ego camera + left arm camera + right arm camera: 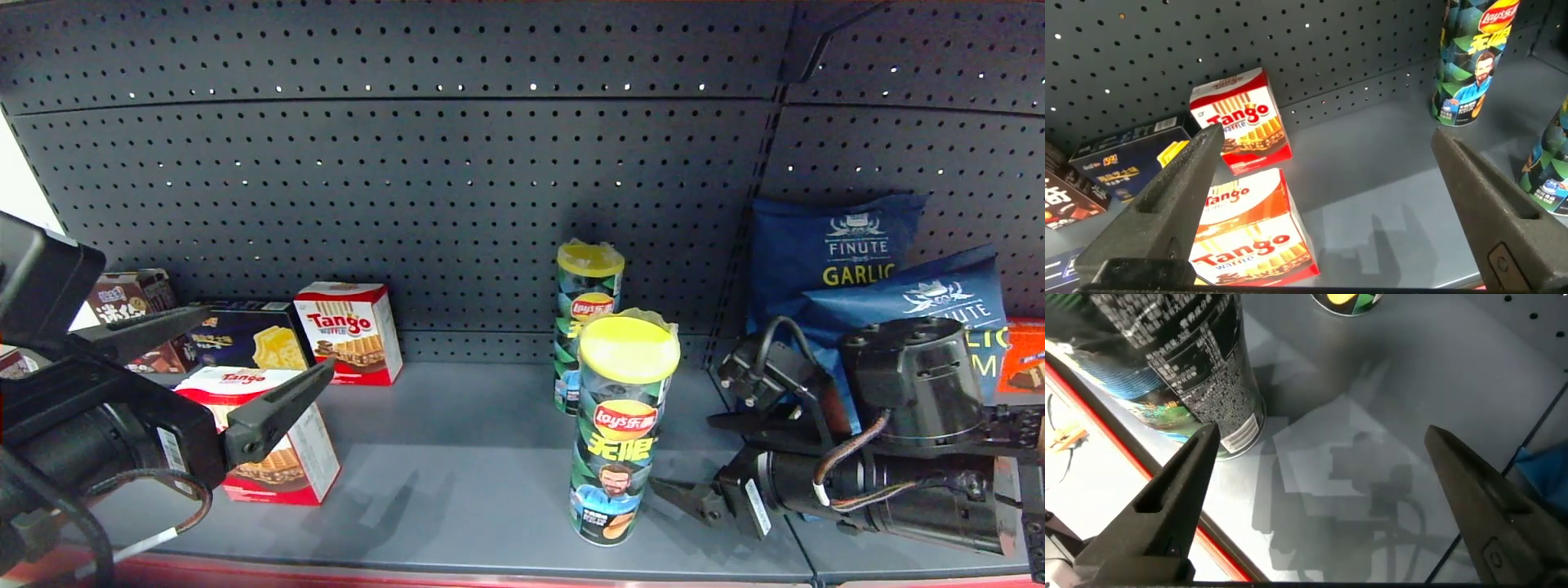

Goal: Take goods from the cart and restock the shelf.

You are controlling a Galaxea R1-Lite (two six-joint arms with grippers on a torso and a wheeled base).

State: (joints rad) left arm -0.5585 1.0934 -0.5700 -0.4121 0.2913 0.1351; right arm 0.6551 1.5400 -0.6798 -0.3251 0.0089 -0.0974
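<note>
My left gripper (265, 343) and right gripper (706, 461) hang empty over the shelf (457, 457), jaws spread; the front can (624, 425) stands upright just beside the right gripper; I judge it placed; next, back out without tipping it.

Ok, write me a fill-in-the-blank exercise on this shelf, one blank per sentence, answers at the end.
Both chip cans, the front can and the rear can, have ____ lids.
The left gripper holds nothing, and its jaws stand ____.
The red-and-white wafer boxes, the front box and the rear box, number ____.
The snack bags to the right of the cans are ____.
Missing words: yellow; open; two; blue.
</note>
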